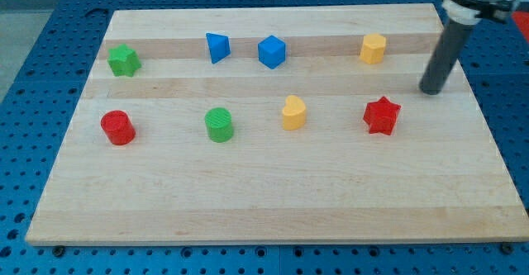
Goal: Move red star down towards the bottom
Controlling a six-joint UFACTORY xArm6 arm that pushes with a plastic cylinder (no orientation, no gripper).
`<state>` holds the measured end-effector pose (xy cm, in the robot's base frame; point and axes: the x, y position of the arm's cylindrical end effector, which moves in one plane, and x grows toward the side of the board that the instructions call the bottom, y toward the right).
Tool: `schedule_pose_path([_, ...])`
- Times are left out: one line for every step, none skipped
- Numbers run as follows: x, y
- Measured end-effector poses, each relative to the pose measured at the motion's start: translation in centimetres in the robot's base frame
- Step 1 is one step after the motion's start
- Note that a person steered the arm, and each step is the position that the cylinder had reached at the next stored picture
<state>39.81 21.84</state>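
red star [381,115] sits below-left of my tip [431,91], near but apart

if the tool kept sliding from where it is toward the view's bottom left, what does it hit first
Likely the red star: my tip sits just up and to the view's right of it, with bare board between them. Exact alignment is hard to judge.
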Motion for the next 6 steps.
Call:
schedule_pose_path([0.4, -3.4])
schedule_pose_path([3.5, -5.6])
schedule_pose_path([6.9, -8.6])
schedule_pose_path([9.9, -12.4])
schedule_pose_path([9.6, -11.7])
schedule_pose_path([8.9, -6.4])
